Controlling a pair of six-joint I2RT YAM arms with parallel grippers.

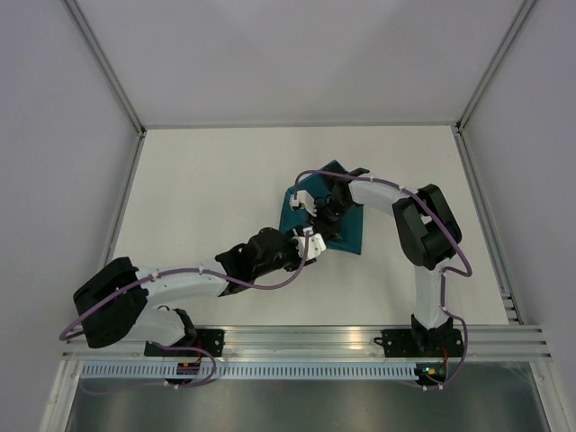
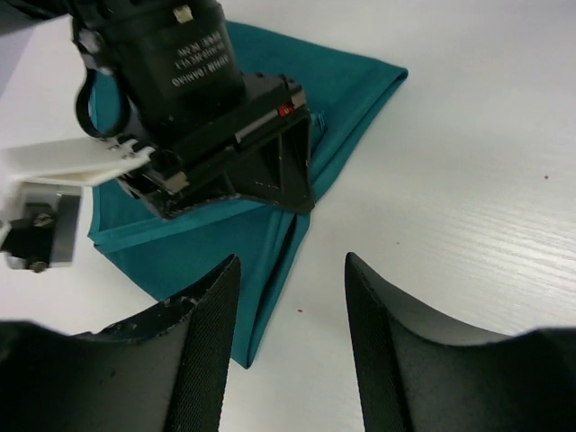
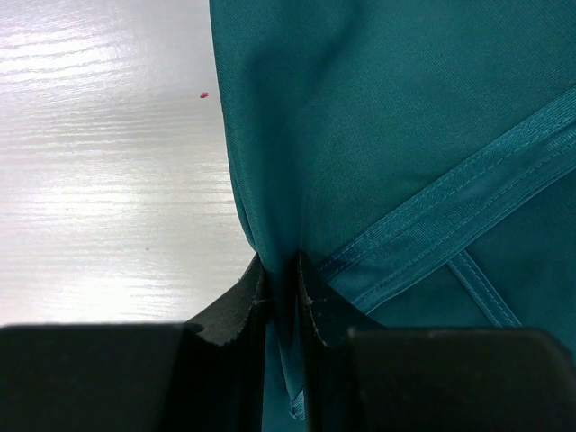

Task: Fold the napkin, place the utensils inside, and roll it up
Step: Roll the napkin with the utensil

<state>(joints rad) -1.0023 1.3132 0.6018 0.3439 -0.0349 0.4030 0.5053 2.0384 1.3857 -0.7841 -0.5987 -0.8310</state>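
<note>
1. Right gripper (image 3: 282, 288): jaws narrow, pinching a raised fold of the napkin (image 3: 387, 135).
2. Left gripper (image 2: 290, 265): jaws wide, holding nothing, over the napkin's near corner.
3. Napkin lies folded on the white counter (image 1: 207, 180), right of centre.

Teal napkin (image 1: 349, 236): one | robot arms: two, left arm (image 1: 180, 286), right arm (image 1: 423, 229) | grippers: two, left gripper (image 2: 292, 270), right gripper (image 3: 281, 270) | purple cables (image 1: 270, 284): two | white table (image 1: 207, 180): one
</note>
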